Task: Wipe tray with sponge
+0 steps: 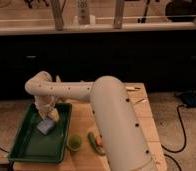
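A large dark green tray (28, 145) sits at the front left of the wooden table. A small pale blue-grey sponge (45, 126) is inside the tray just beyond its middle. My gripper (47, 115) points down onto the sponge from above, at the end of the white arm (111, 110) that reaches in from the lower right. The gripper's tip is against the sponge.
A small round green cup (74, 143) stands just right of the tray. A green-and-orange vegetable-like item (95, 142) lies beside it, partly behind the arm. Small items lie at the table's far right (133, 89). A dark counter runs behind; a cable (183, 125) lies on the floor right.
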